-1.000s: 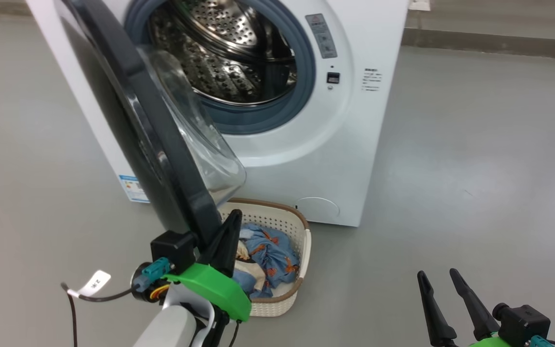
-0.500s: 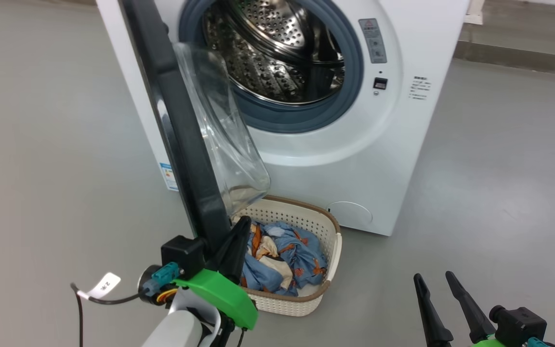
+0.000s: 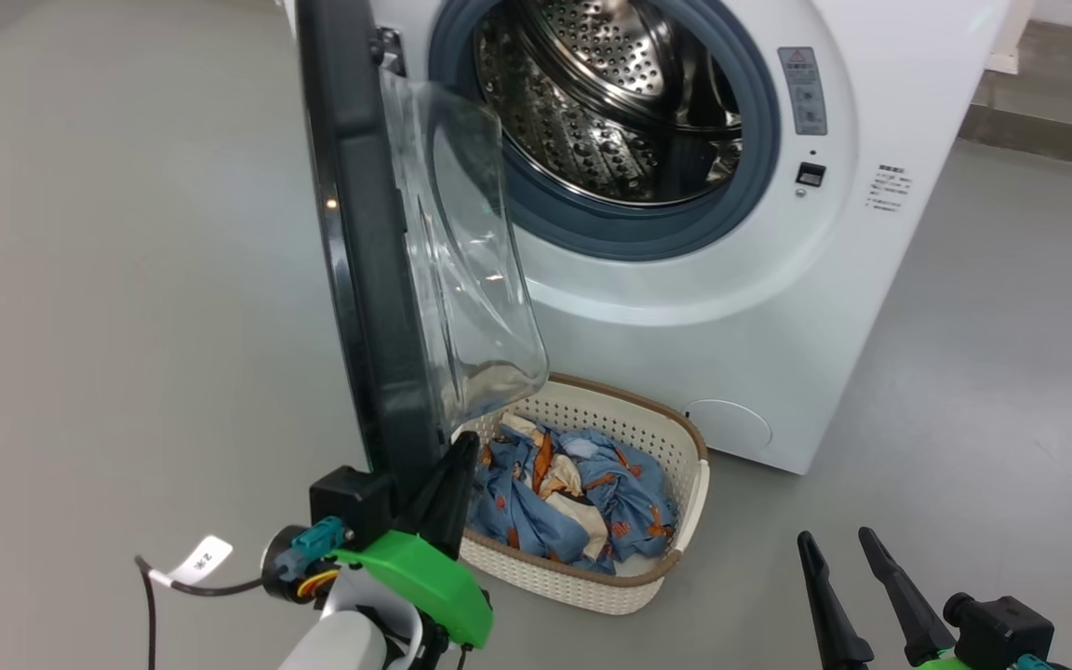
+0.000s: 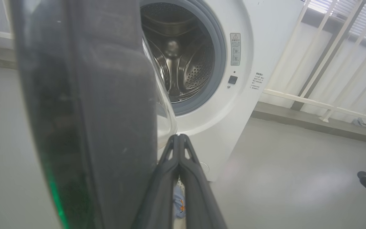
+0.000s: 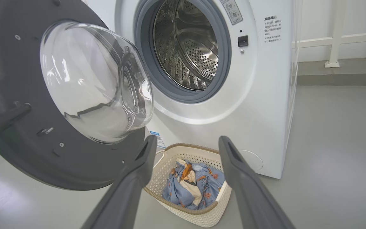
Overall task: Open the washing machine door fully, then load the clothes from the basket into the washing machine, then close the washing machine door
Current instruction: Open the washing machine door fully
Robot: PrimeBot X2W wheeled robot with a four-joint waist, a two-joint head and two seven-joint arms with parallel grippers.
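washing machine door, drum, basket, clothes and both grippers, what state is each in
washing machine door, open, swung out to the left
drum, empty
basket, upright on the floor
clothes, crumpled inside the basket
left gripper, jaws shut, empty, by the door's lower inner edge
right gripper, jaws open, empty

Head camera has moved: the washing machine (image 3: 759, 316) sits further right in frame. The washing machine door (image 3: 368, 279) now reads near upright and edge-on, left of centre, no longer slanting from the upper left corner. More of the basket (image 3: 592, 586) and the clothes (image 3: 620, 493) shows at lower centre.
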